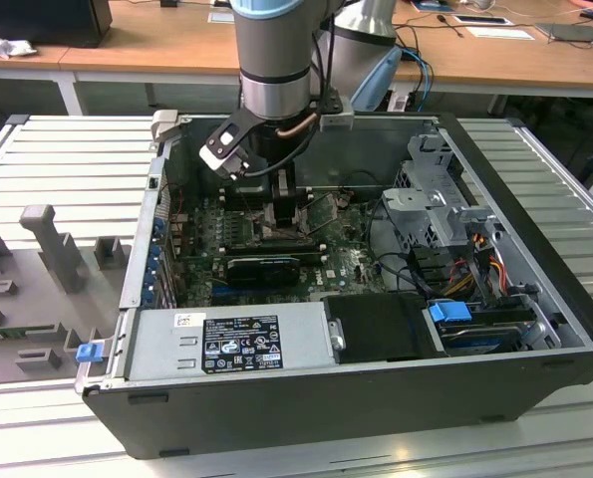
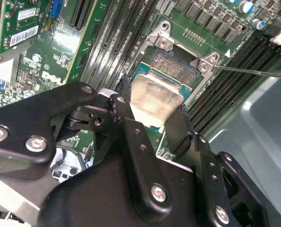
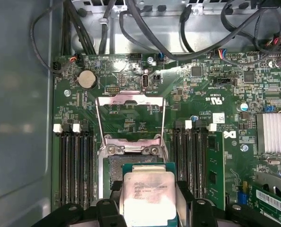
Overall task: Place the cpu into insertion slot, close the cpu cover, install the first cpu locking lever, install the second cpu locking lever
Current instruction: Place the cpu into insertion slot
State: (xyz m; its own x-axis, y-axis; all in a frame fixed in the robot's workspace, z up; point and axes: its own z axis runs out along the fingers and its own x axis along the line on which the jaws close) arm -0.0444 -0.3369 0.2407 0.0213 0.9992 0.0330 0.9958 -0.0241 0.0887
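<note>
Cpu (image 3: 147, 196) is pinched between end effector (image 3: 149, 205) fingers at the insertion slot (image 3: 131, 171) (seated or not: cannot be told). Cpu cover (image 3: 131, 100) is swung open. Work is placed mid-far inside computer case (image 1: 376, 398).

Pale silvery-beige face on the cpu (image 3: 147, 196), green substrate edging it. Matte black gripper (image 2: 152, 99), bright silver screw heads. Dark pin field in the insertion slot (image 2: 173, 64), silvery rim. Silvery-grey cpu cover (image 3: 131, 100) — reflective. Green motherboard (image 3: 131, 87) with fine pale tracing; black memory slots (image 3: 76, 156), white latches. Silver coin cell (image 3: 88, 79), ribbed silver heatsink (image 3: 274, 132). Grey power supply (image 1: 176, 344) with black-and-white label; blue tab (image 1: 90, 351) at the case's corner. Black case (image 1: 376, 408) — pale grey ribbed table (image 1: 67, 159) beneath.
</note>
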